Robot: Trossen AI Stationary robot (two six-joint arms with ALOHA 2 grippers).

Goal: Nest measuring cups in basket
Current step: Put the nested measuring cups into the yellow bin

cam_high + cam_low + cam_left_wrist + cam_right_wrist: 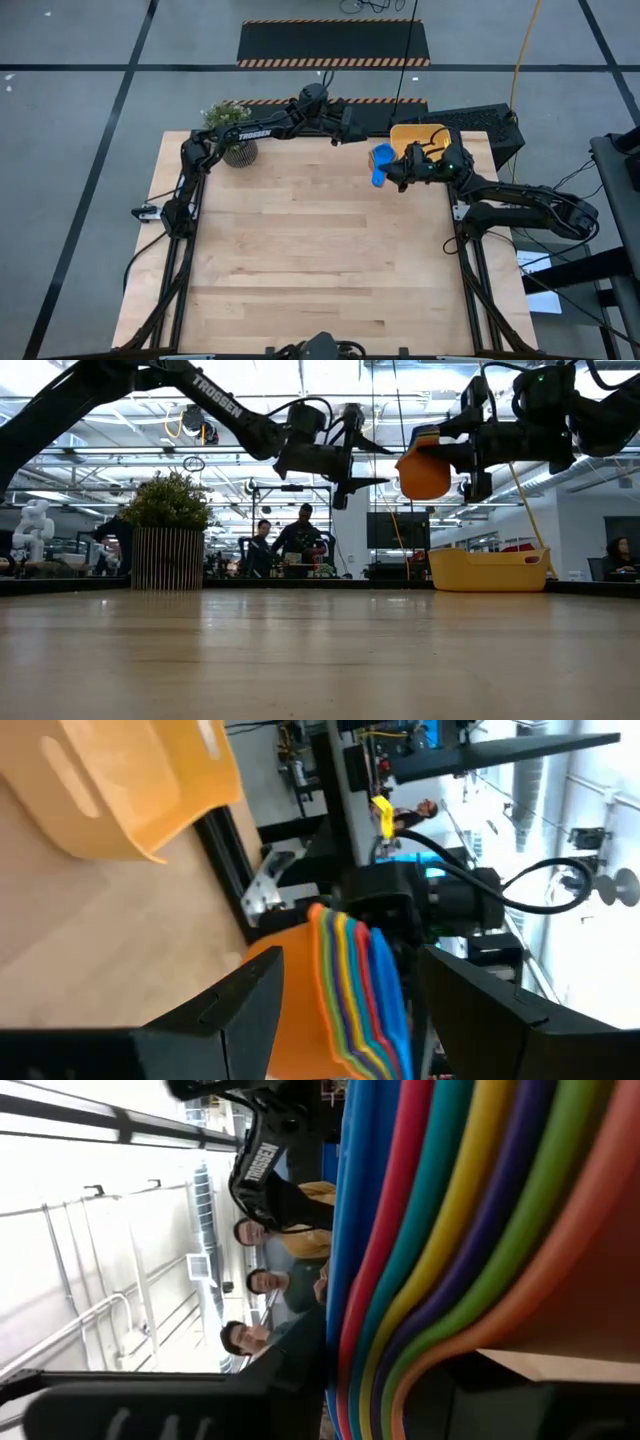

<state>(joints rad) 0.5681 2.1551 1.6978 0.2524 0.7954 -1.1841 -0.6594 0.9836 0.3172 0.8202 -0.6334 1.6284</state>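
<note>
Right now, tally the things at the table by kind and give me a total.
Measuring cups: 7, nested in one stack
Basket: 1
Potted plant: 1
Grippers: 2, right gripper holding the stack, left gripper open facing it
Total: 11

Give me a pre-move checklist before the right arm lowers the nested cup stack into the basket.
1. Cups nested as one stack: ok, coloured rims sit layered together.
2. Right gripper holding the stack: ok, it is shut on the stack, lifted off the table.
3. Basket upright on the table: ok.
4. Stack directly above the basket: not ok, it hangs beside the basket's edge in the high view.
5. Left gripper clear of the path: cannot tell, it is open and empty, in the air close to the stack.
6. Basket interior empty: ok.
</note>
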